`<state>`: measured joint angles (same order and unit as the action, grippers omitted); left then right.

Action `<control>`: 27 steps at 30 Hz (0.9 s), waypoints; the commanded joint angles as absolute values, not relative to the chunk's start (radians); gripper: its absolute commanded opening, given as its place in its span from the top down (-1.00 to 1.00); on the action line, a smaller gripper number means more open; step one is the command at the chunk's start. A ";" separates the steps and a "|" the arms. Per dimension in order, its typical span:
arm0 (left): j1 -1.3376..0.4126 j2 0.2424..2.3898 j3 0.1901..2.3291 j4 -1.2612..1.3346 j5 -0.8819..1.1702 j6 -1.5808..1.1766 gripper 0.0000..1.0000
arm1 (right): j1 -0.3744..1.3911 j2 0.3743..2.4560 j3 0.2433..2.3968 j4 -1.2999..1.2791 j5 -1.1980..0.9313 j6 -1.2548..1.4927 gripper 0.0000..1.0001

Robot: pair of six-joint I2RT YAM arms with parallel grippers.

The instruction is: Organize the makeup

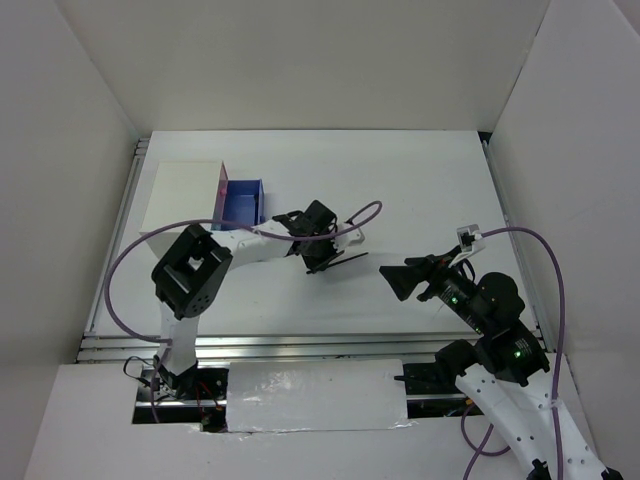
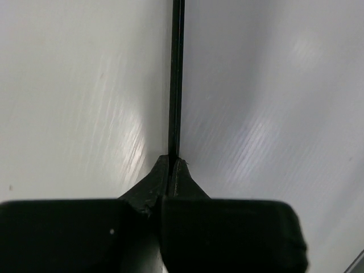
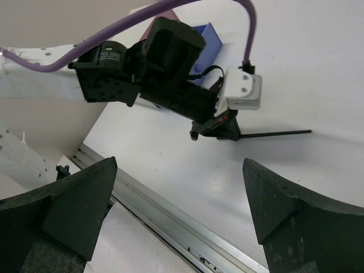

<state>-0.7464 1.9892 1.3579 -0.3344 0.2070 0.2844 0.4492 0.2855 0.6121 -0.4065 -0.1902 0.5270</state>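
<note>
The right claw [image 3: 179,165] gapes, fingers at 7 and 5 o'clock. At centre, the left claw [image 3: 219,129] pinches a thin black pencil [image 3: 278,133] pointing to 3 o'clock over the white tabletop [image 3: 301,68].

You'll find the white table [image 2: 85,85] smooth, with a faintly streaked sheen that catches the light, and the thin black pencil [image 2: 176,79] smooth and slightly glossy. The fingers [image 3: 74,199] of your right gripper [image 3: 179,165] look like matt, fine-grained black plastic. The rail [image 3: 165,219] is bare, dull-brushed metal.
</note>
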 commanded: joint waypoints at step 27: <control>-0.519 1.721 1.427 -0.307 -0.152 -0.072 1.00 | 0.449 0.287 0.614 -0.357 -0.189 0.519 -0.99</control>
